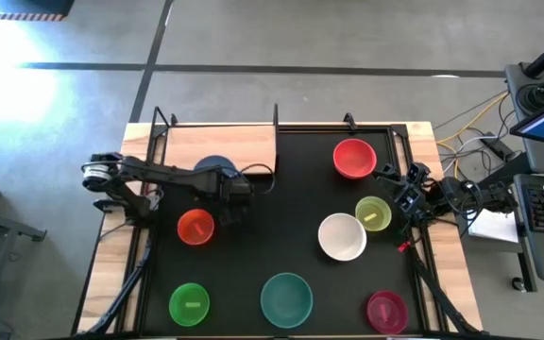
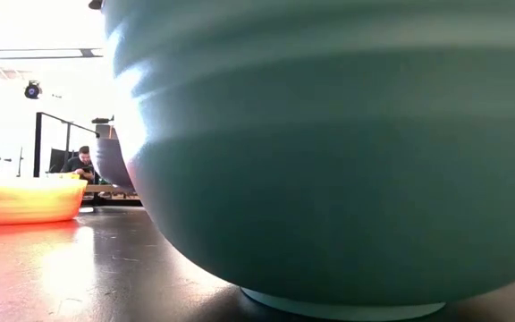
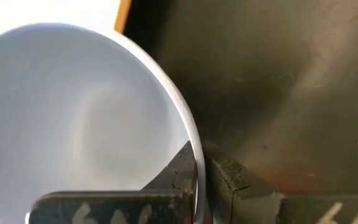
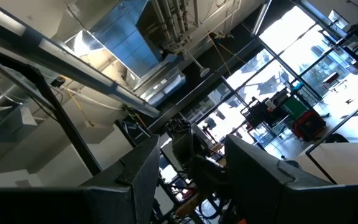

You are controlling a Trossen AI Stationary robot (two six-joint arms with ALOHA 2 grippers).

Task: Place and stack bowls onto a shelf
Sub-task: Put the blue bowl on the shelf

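Gripping blue-grey bowl [image 3: 73, 118] rim, left jaws over mat just in front of shelf [image 1: 217, 146].

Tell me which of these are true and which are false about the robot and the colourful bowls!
1. The left gripper is pinching the rim of the blue-grey bowl. True.
2. The red bowl sits on the wooden shelf. False: it is on the black mat, beside the shelf.
3. The teal bowl is stacked inside the white bowl. False: they sit apart on the mat.
4. The right gripper is open and holds nothing. True.
5. The orange bowl is on the mat near the left arm. True.
6. The green bowl is upside down. False: it is open side up.
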